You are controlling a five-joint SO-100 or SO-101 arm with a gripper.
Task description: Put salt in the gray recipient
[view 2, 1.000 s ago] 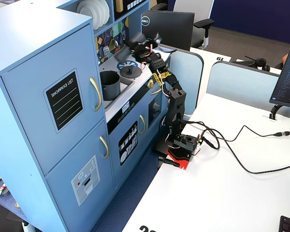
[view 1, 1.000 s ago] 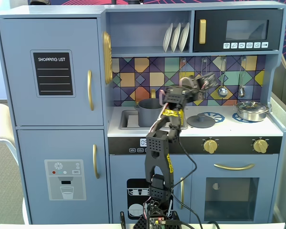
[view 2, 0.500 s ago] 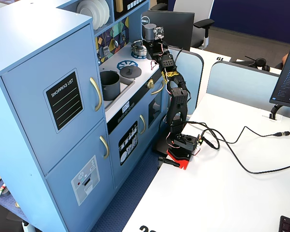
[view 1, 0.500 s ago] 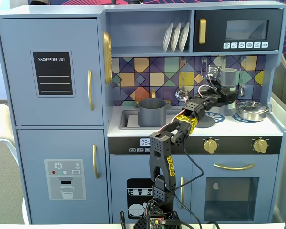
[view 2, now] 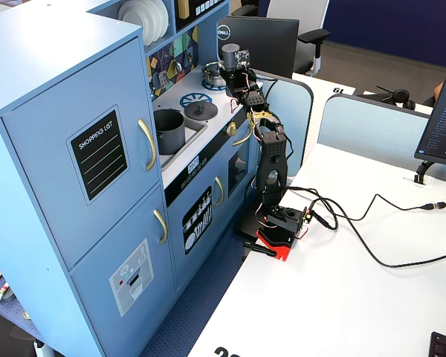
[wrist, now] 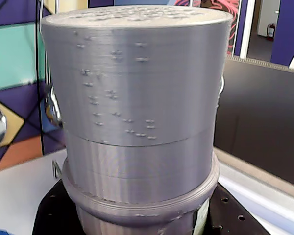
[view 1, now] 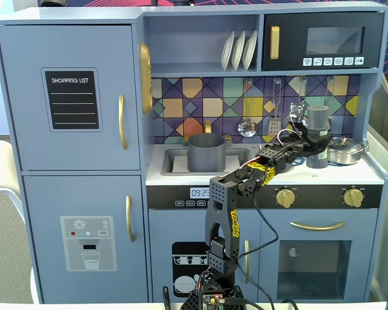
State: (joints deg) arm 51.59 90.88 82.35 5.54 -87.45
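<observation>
The salt [view 1: 318,121] is a tall gray shaker standing upright at the right of the toy kitchen counter, over the stove. It fills the wrist view [wrist: 137,112], with a strip of pale label at its lower right. My gripper [view 1: 314,147] is shut on its lower half, and black jaw parts press on both sides [wrist: 142,223]. I cannot tell whether its base rests on the counter. The gray recipient [view 1: 205,152], a dark gray pot, stands in the sink to the left. In a fixed view from the side, the pot [view 2: 169,131], salt [view 2: 230,53] and gripper [view 2: 231,71] also show.
A shiny silver lidded pan [view 1: 344,150] sits just right of the salt. A flat round gray lid [view 2: 201,110] lies on the stove between sink and salt. Utensils [view 1: 247,124] hang on the tiled back wall. The microwave shelf [view 1: 320,70] is overhead.
</observation>
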